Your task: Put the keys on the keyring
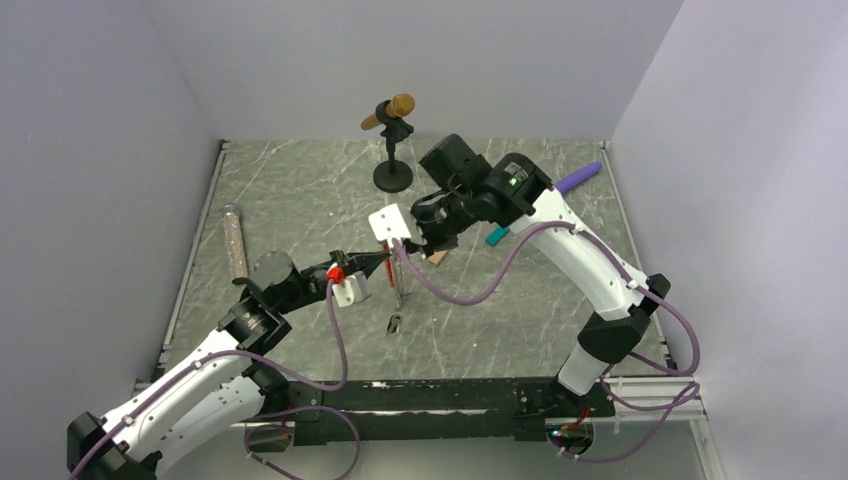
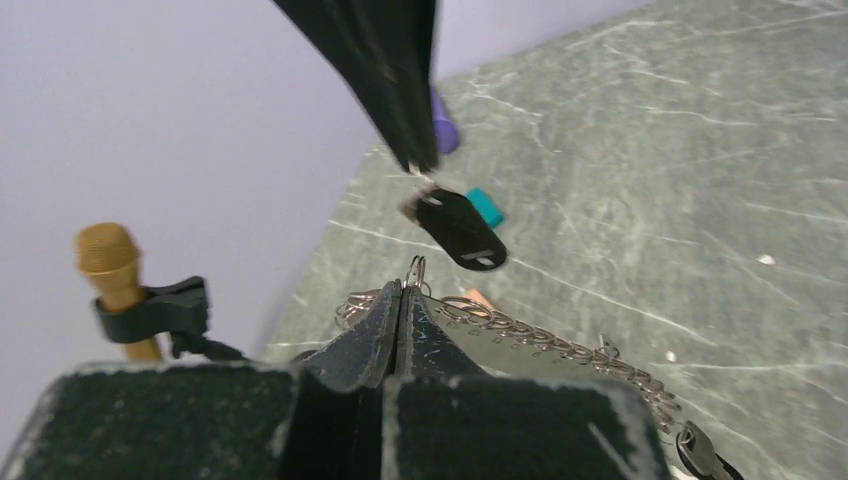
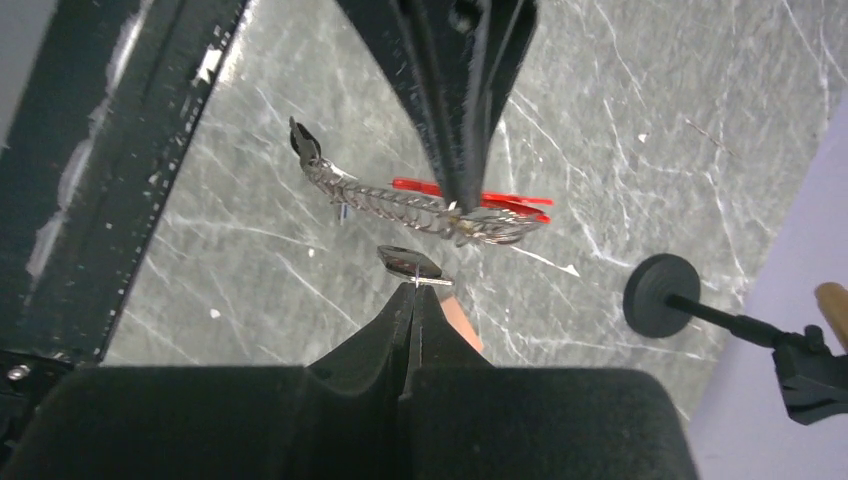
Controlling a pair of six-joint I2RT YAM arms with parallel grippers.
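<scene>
Left hand [image 2: 400,300] clenched on the keyring [image 2: 540,335], holding it above the worktop [image 1: 300,200], chain trailing down from the grip. Right hand [image 3: 413,292] clenched on a key [image 3: 408,263] by its blade, black head near the keyring's loop. Tan block [image 1: 437,257] lies beneath, teal block [image 1: 497,236] beyond, mic stand [image 1: 392,175] at the back.

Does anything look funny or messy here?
Nothing is spilled or broken. The odd bit: the keyring is held up by the left fingers, its chain dangling loose, while the right fingers pinch a key beside it. A tube lies on its side by the table's left edge.
</scene>
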